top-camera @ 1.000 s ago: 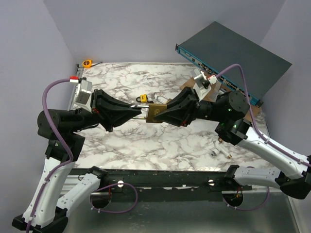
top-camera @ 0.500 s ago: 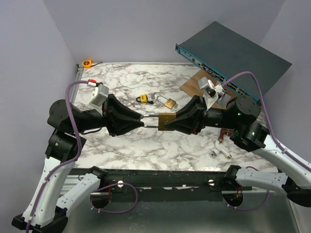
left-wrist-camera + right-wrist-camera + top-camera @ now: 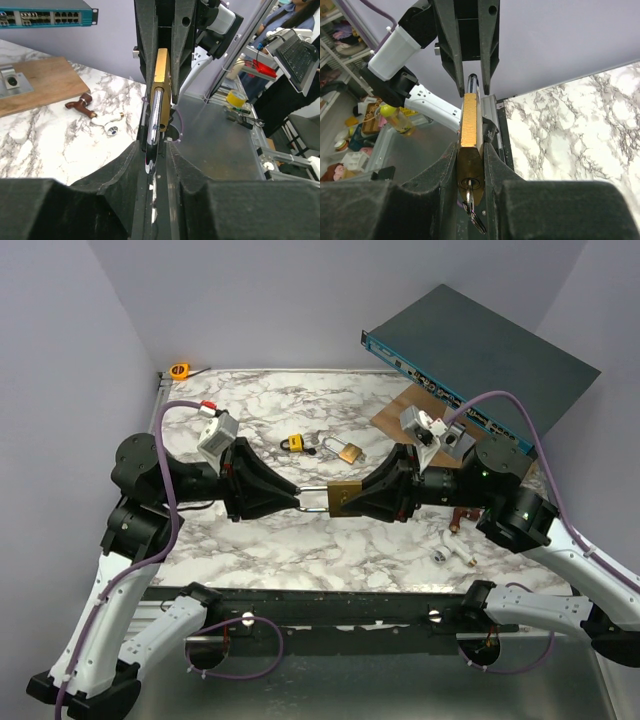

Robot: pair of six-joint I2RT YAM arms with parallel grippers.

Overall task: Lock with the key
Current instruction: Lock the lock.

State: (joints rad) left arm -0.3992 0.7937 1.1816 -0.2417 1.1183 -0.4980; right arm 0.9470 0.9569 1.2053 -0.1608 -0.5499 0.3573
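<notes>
Marble desk, purple walls, network switch leaning in the back right corner. None of that matters for your task, because the padlock isn't on the desk at all. It's up in the air over the front-middle of the desk, held by your right gripper alone.

Your right gripper is clamped flat on the two broad faces of the brass body. Its wrist cam shows why that's handy: the keyhole end faces that camera, and the key sits in the slot with its ring dangling, so that end is exposed and nothing covers it. Your left gripper is part open at the end of the chrome shackle, not gripping it yet, coming in from the opposite side. My guess is that gripper is meant to push the shackle home into the body while the other side braces it. I can't tell from any view whether the shackle is fully seated.

Pose-wise, both arms reach in from their own sides with the forearms roughly level, wrists pointing at each other, and the fingers nearly nose to nose with the lock as the bridge. Everything lines up on one axis, so a straight push should go in cleanly.

Only the right gripper is busy, so the left is still free. You'll probably need to regrip at some point.

The yellow lock and small brass lock further back are just lying there.
</notes>
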